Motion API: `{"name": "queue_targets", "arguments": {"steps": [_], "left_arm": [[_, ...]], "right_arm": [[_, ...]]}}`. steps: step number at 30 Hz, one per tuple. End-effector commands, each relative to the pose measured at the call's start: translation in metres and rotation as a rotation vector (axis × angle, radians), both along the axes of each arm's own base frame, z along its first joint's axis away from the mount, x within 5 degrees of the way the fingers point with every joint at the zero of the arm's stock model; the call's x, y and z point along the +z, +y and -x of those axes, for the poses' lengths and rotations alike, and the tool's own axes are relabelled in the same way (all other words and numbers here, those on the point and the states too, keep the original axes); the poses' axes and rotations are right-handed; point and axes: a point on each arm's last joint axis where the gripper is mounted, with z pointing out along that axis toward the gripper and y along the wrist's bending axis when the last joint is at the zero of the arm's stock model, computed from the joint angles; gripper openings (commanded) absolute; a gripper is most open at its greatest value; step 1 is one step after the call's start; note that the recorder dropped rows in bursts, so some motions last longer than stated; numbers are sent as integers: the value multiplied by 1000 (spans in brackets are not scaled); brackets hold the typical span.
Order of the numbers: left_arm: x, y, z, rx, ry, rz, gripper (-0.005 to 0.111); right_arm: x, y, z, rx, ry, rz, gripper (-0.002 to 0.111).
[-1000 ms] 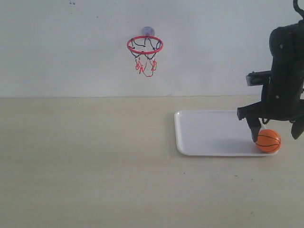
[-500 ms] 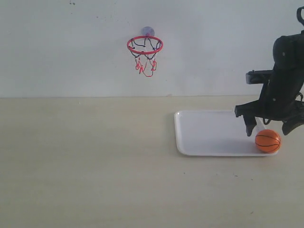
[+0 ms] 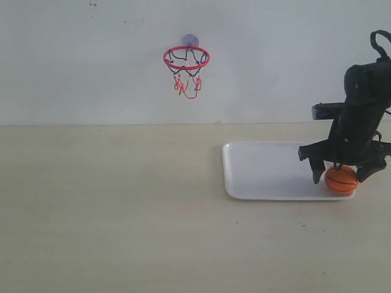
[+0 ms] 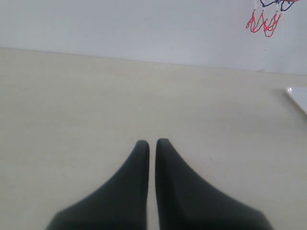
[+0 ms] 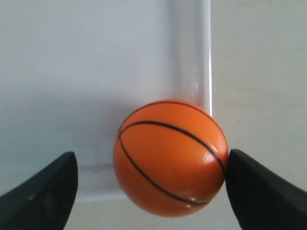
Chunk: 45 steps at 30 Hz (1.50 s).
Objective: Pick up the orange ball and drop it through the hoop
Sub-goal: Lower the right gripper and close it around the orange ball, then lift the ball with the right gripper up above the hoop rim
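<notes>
The orange ball (image 3: 341, 180) with thin black seams rests in the near right corner of the white tray (image 3: 263, 171). My right gripper (image 3: 340, 177) is open and straddles it, one finger on each side. In the right wrist view the ball (image 5: 170, 155) sits by the tray's rim (image 5: 192, 72); one fingertip (image 5: 242, 184) touches it and the other stands apart. The hoop (image 3: 186, 58), red ring and string net, hangs on the back wall from a greyish suction cup. My left gripper (image 4: 152, 142) is shut with nothing in it above bare table; the net's bottom (image 4: 266, 21) shows beyond it.
The tray lies on a pale wooden table (image 3: 110, 207) that runs back to a white wall (image 3: 79, 61). A corner of the tray (image 4: 300, 96) shows in the left wrist view. The left arm is outside the exterior view.
My right gripper has shifted left and come down, so its fingers now sit on both sides of the ball. The ball and tray have nudged slightly left.
</notes>
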Motion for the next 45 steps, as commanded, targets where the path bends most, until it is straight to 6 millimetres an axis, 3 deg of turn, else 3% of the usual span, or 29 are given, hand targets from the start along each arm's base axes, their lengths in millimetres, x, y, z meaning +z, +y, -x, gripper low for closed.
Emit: {"name": "queue_targets", "arguments": {"steps": [1, 4, 12, 18, 21, 27, 29, 33, 36, 41, 45], "left_arm": [[-1, 0, 0, 1, -1, -6, 4], [-1, 0, 0, 1, -1, -6, 4], [-1, 0, 0, 1, -1, -6, 4], [-1, 0, 0, 1, -1, -6, 4], [-1, 0, 0, 1, -1, -6, 4], [-1, 0, 0, 1, -1, -6, 4], [-1, 0, 0, 1, -1, -6, 4], [-1, 0, 0, 1, -1, -6, 4], [-1, 0, 0, 1, -1, -6, 4], [-1, 0, 0, 1, -1, -6, 4], [-1, 0, 0, 1, -1, -6, 4]], "right_arm": [[-3, -1, -3, 8, -9, -2, 74], [-3, -1, -3, 9, -16, -3, 67], [-3, -1, -4, 6, -22, -5, 34], [-2, -1, -3, 12, -19, 1, 0], [7, -1, -2, 11, -35, -1, 0], [85, 8, 5, 62, -276, -116, 0], [119, 23, 10, 122, -402, -285, 0], [159, 52, 9, 155, -589, -639, 0], [181, 74, -2, 186, -705, -720, 0], [193, 116, -25, 248, -751, -786, 0], [192, 135, -45, 231, -758, -855, 0]]}}
